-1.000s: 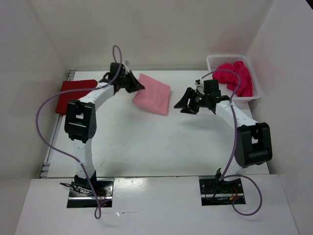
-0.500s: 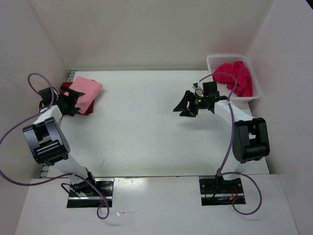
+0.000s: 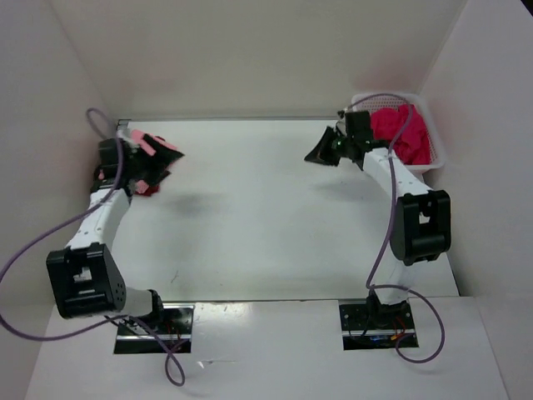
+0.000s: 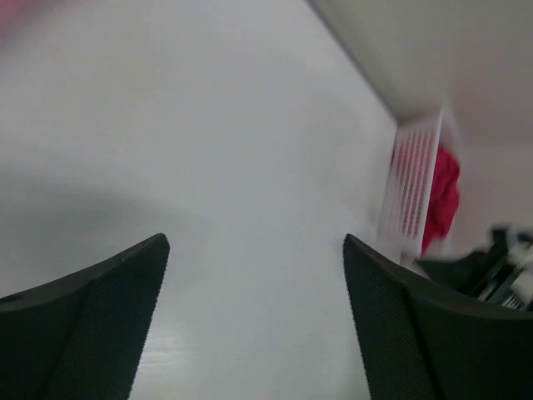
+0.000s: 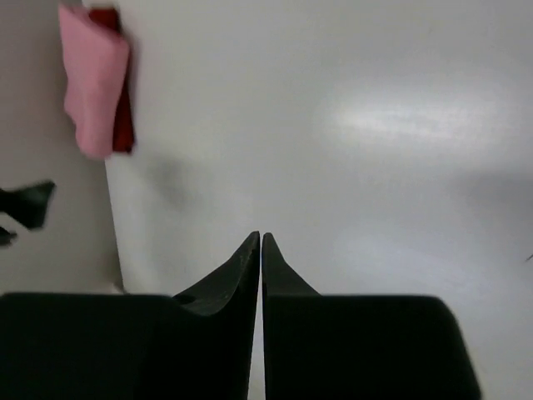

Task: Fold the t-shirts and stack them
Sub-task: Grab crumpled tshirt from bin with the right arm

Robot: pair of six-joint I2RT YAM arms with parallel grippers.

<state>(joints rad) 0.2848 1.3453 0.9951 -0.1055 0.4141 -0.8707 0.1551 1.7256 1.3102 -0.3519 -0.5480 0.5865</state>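
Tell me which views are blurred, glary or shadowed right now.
Left wrist view: blurred all over, the basket smeared. Right wrist view: bright glare on the table, pink shirt soft. Top view: sharp, evenly lit, faint shadow beside the left gripper.

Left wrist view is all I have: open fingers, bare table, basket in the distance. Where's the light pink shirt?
Observer: The right wrist view shows the light pink shirt folded, lying on the dark red shirt at the left edge of the table.
Operator: Right gripper?
Observer: The right gripper is shut with nothing between its fingers, hovering beside the basket.
Operator: Third shirt?
Observer: From the top view, the magenta shirt sits crumpled in that basket, unfolded.
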